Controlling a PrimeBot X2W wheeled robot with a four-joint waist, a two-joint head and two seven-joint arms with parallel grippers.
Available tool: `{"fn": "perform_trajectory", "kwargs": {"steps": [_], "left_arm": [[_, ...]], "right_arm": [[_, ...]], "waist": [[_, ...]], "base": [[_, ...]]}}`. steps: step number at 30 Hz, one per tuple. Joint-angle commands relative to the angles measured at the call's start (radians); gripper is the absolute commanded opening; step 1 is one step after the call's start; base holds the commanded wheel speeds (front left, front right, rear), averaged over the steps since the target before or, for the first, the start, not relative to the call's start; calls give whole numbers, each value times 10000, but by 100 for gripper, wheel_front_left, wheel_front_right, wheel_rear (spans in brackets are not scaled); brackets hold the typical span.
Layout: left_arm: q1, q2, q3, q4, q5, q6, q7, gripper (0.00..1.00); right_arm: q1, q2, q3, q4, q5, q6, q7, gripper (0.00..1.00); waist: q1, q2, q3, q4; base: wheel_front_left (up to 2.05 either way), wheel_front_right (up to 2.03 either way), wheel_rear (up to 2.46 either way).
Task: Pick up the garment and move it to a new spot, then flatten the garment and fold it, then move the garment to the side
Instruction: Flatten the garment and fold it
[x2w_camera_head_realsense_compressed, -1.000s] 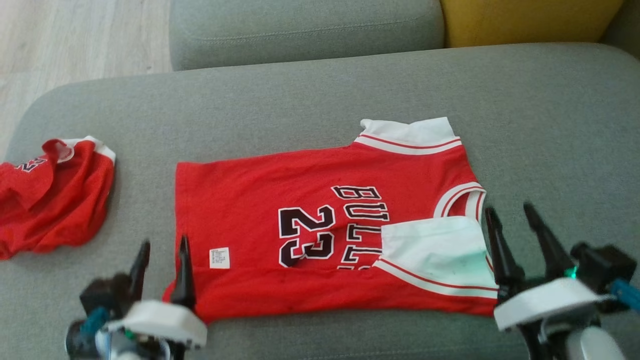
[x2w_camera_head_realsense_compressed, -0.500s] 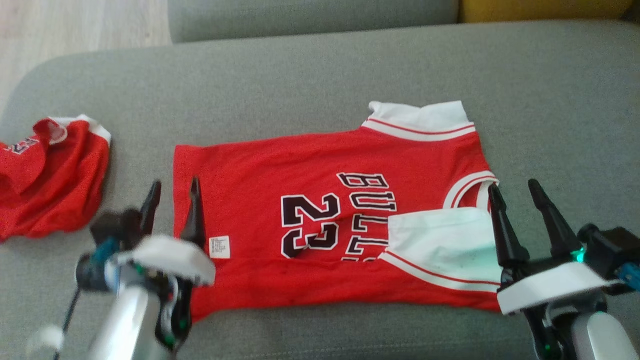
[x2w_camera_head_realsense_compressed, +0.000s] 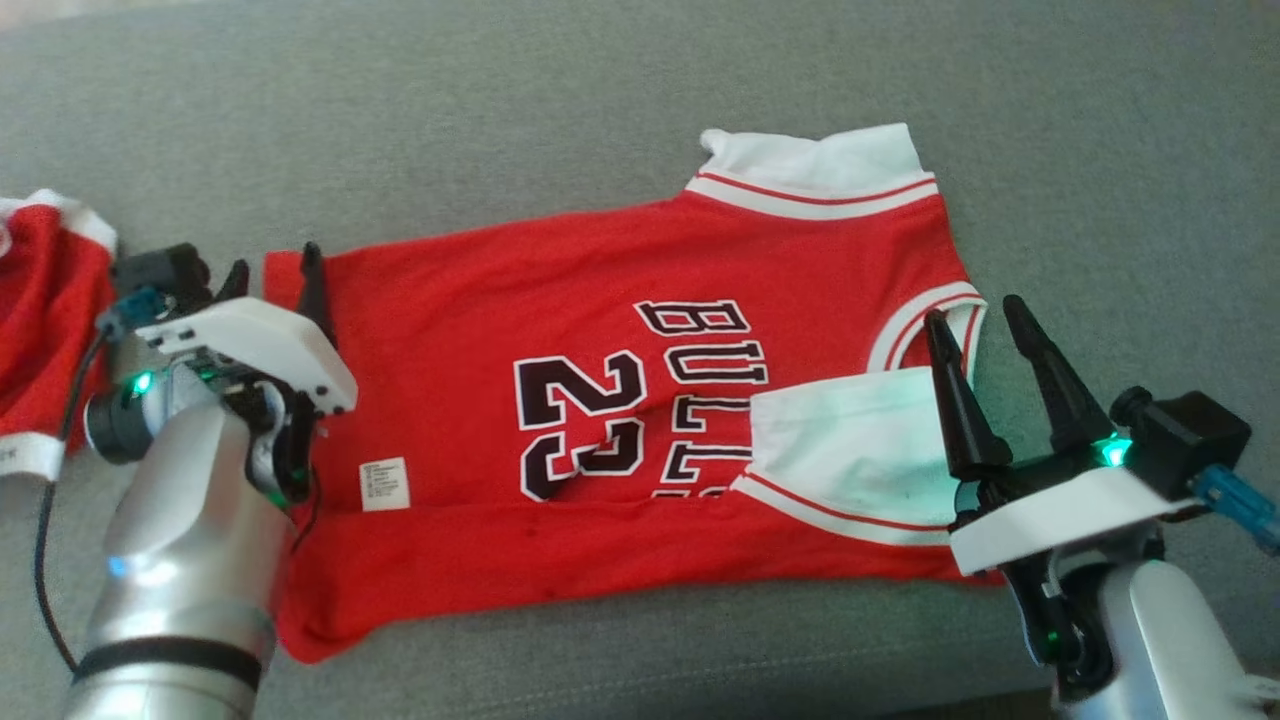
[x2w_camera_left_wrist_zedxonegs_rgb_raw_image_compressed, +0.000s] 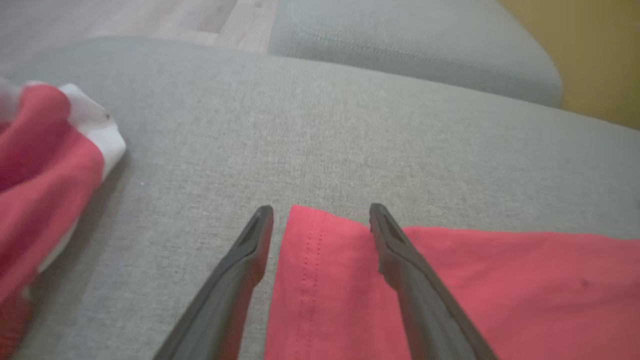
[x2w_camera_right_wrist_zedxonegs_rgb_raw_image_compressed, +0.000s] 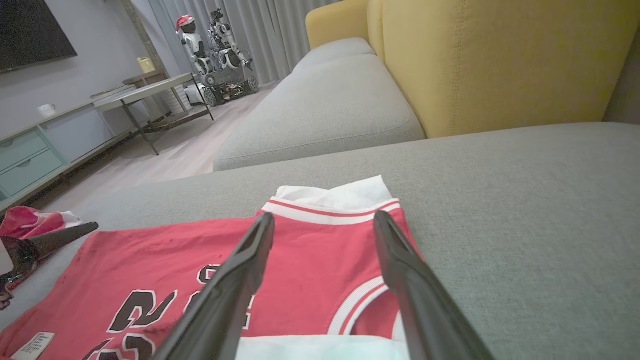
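I see the red jersey (x2w_camera_head_realsense_compressed: 620, 400) lying spread on the grey sofa cushion (x2w_camera_head_realsense_compressed: 500, 120), collar end to the right, its near edge folded over onto the front. My left gripper (x2w_camera_head_realsense_compressed: 274, 260) is spread wide, the jersey's far left corner between its fingers, gripping nothing. My right gripper (x2w_camera_head_realsense_compressed: 972, 310) stands equally wide at the right armhole, empty. Another red garment (x2w_camera_head_realsense_compressed: 45, 300) lies bunched at the left.
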Motion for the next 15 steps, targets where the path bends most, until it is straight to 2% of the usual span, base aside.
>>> {"fn": "perform_trajectory", "kwargs": {"steps": [1,6,7,9,15], "left_arm": [[-602,364,393,130,-91,-69,-72,100],[-1249,282,590,1604,-416,-140,82,100],[-1336,253,600,1818,-464,-204,74,82],[-1486,205,583,2167,-514,-344,-3,0],[-1846,89,444,2793,-491,-665,-661,0]], "right_arm": [[-367,-58,258,-246,70,-9,-115,100],[-485,-79,298,-1,143,-9,-173,100],[-499,-85,275,64,145,-9,-160,100],[-554,-109,240,163,151,-9,-179,100],[-929,-273,-14,665,259,-9,-165,100]], "waist": [[-2,0,159,-138],[-2,0,318,-195],[-2,0,339,-198],[-2,0,369,-190],[-2,0,348,-59]], "base": [[0,0,0],[0,0,0],[0,0,0],[0,0,0],[0,0,0]]}}
